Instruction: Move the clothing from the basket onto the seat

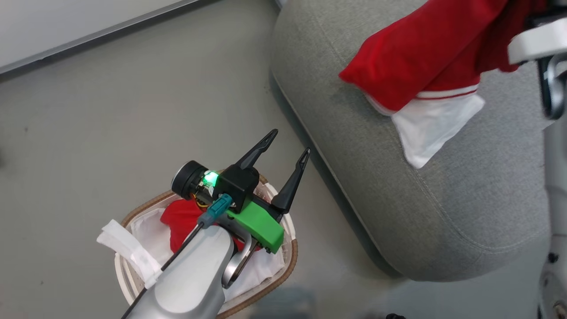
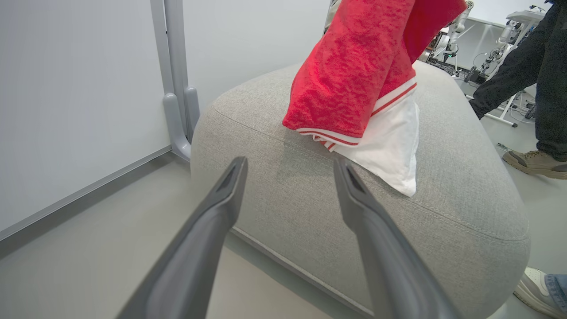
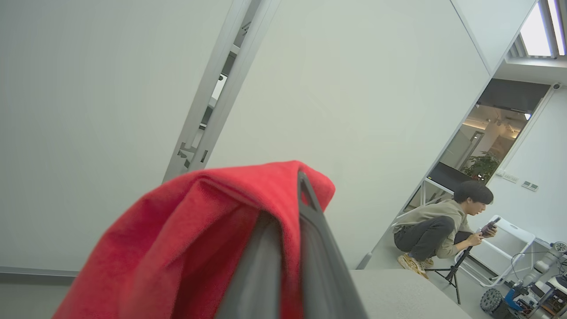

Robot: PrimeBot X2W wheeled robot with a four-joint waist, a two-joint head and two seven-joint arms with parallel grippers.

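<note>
Soft red fabric garment (image 1: 425, 53) w/ white stripes + white hem hangs over the big grey woven-fabric seat cushion (image 1: 398, 199); its hem seems to rest on the cushion top. Right gripper (image 3: 288, 221) is clamped tight on the red fabric. 2nd red garment (image 1: 181, 217) lies in the oval white plastic basket (image 1: 293, 257) w/ brown woven rim, on the floor (image 1: 110, 110) just beside the seat. Left gripper (image 1: 290, 141) hovers over the basket, 2 fingers spread wide, holding nothing.
</note>
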